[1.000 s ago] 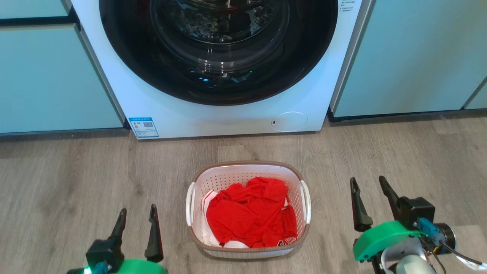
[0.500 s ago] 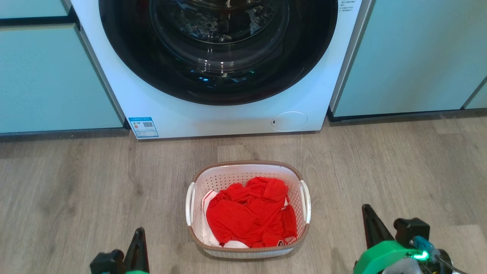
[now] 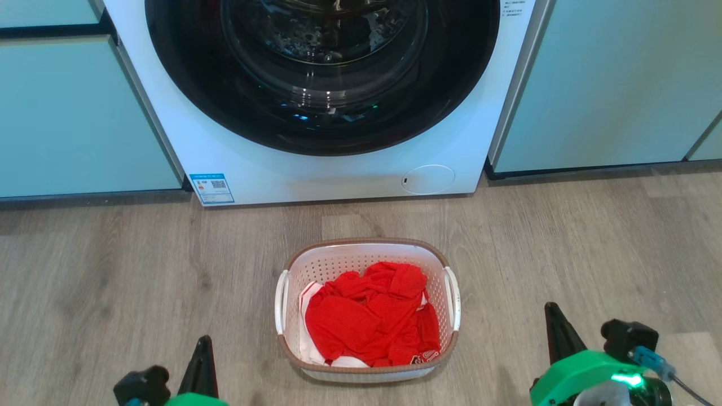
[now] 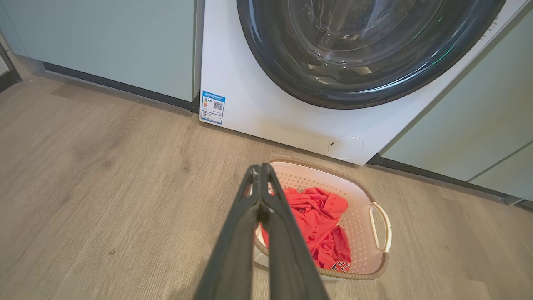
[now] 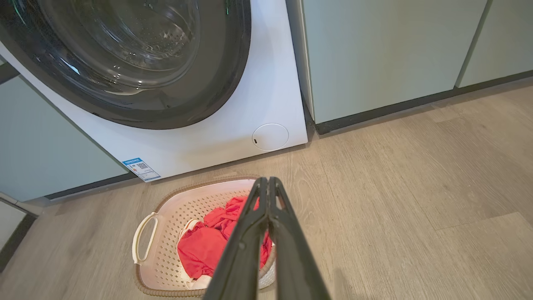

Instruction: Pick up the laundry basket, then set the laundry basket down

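Laundry basket (image 3: 368, 242) sits on the wood floor (image 3: 113, 282) at the lower centre of the head view, just in front of the washer (image 3: 338, 175) but not touching it. It's stuffed with red clothes (image 3: 366, 316), and there's something white (image 3: 309, 345) tucked under them that I can't really make out. Left gripper (image 3: 203, 345) pokes up at the bottom left and right gripper (image 3: 551, 316) at the bottom right. Both are chopped off by the bottom edge and sit apart from the basket's handles (image 3: 456, 301). On the wrist cams each pair of fingers (image 4: 235, 258) is pressed together with nothing between, and it blocks part of the basket. The washer's door (image 3: 321, 84) is cut off by the top edge.
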Robot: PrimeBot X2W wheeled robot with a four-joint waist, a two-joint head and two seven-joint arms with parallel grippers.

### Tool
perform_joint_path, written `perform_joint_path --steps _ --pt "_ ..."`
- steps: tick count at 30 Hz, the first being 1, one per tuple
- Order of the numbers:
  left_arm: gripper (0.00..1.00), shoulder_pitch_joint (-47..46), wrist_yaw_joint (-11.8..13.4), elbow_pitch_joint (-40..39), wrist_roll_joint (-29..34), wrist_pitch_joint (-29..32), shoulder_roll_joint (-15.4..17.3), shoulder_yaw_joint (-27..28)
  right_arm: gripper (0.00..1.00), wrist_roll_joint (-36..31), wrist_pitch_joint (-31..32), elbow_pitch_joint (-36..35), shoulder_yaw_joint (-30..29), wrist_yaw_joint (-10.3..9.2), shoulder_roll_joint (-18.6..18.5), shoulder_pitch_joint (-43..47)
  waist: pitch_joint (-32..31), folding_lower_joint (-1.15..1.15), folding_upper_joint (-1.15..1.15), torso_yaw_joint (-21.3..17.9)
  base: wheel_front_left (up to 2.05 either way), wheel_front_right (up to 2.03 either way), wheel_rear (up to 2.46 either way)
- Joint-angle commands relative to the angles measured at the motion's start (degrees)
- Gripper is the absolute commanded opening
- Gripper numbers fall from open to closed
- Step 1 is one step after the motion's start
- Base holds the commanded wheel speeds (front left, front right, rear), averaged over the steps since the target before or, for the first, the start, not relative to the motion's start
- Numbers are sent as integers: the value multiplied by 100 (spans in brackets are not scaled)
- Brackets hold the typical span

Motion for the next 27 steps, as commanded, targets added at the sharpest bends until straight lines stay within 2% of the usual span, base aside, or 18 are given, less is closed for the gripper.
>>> perform_joint_path --steps 1,27 --pt "0 -287 -49 -144 -208 36 66 97 0 215 52 -207 -57 -2 -70 -291 0 0 0 -1 0 0 0" --pt "0 -645 -333 -68 -1962 396 135 334 0 1939 424 -296 -273 -4 -123 -424 11 0 0 -20 0 0 0"
